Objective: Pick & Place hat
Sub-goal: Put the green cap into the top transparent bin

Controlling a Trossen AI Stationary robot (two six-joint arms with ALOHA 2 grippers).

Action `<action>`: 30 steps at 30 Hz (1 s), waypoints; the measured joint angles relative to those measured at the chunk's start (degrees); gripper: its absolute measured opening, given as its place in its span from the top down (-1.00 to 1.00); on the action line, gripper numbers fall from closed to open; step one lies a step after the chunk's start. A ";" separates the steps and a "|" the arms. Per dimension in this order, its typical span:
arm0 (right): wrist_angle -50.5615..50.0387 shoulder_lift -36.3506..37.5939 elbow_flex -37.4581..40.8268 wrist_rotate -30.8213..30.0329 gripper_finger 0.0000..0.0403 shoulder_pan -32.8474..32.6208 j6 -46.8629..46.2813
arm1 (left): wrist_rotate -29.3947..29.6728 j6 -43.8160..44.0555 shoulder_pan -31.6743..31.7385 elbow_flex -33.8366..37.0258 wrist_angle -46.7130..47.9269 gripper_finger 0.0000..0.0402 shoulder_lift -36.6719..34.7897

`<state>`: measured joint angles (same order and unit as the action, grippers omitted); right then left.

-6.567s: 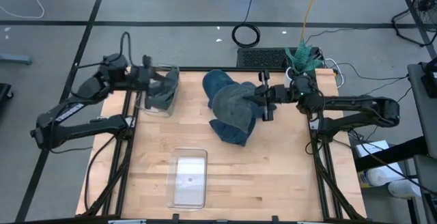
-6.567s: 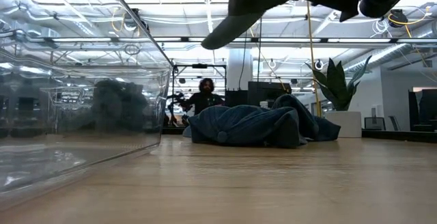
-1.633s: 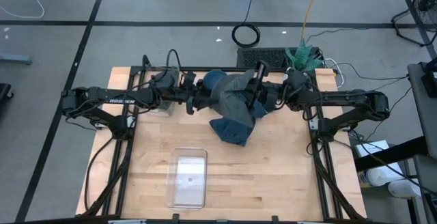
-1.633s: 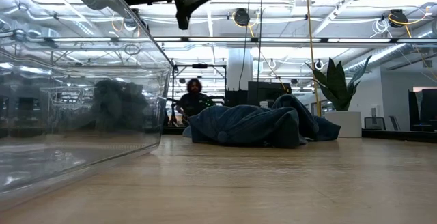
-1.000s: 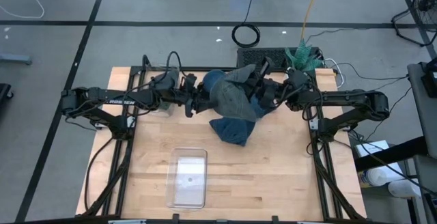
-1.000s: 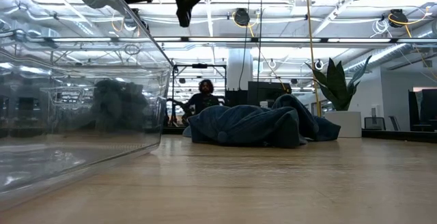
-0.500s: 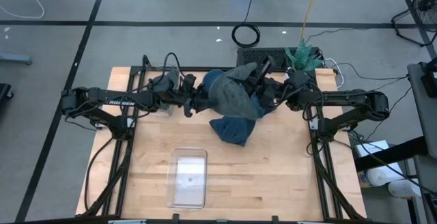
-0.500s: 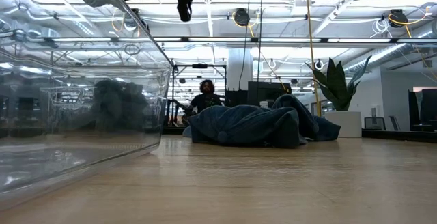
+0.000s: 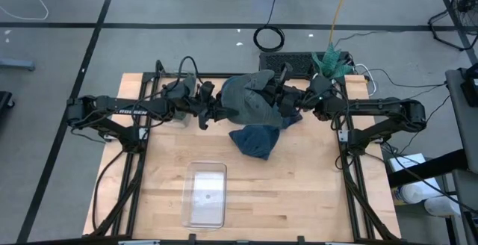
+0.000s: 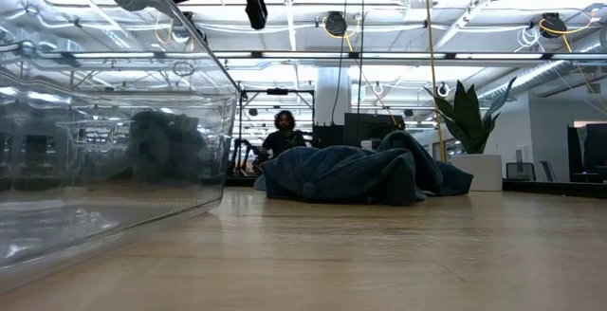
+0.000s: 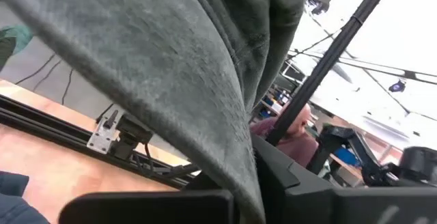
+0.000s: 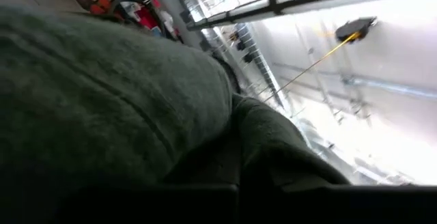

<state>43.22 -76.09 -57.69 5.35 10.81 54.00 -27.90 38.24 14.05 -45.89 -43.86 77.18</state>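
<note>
My left tool (image 9: 211, 110) has just clenched on the grey hat (image 9: 254, 101), which hangs in the air above the far middle of the tabletop (image 9: 299, 185). My right tool (image 9: 287, 99) stays clamped on its other side, so I judge the handover toward the clear bin (image 9: 175, 99) at far left can proceed.

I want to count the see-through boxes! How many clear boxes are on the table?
2. One clear box sits at the table's near edge, in the middle. The other clear box stands at the far left, mostly hidden under the left arm. More could be hidden beneath the arms.
</note>
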 joint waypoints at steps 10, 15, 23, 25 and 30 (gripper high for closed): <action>-8.08 0.02 -0.02 -5.83 0.64 0.10 -8.22 | -2.58 -1.67 3.60 0.09 6.17 0.95 -4.21; -14.45 -0.15 0.02 -5.72 0.24 0.00 -16.00 | -2.49 -4.10 5.80 0.04 12.07 0.95 -8.66; -20.91 -0.13 0.07 -5.50 -0.26 0.00 -26.71 | -1.08 -8.93 9.25 -0.02 24.16 0.95 -16.42; -21.31 -0.13 0.07 -5.50 -0.35 0.00 -27.72 | -0.43 -9.97 9.90 -0.02 27.14 0.95 -17.91; -20.73 -0.13 0.07 -7.99 -0.50 -0.03 -25.67 | 1.10 -11.15 10.55 -0.02 30.41 0.95 -20.06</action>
<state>22.49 -76.23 -57.63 -2.64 10.78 28.33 -26.80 27.09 24.60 -45.91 -13.45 57.12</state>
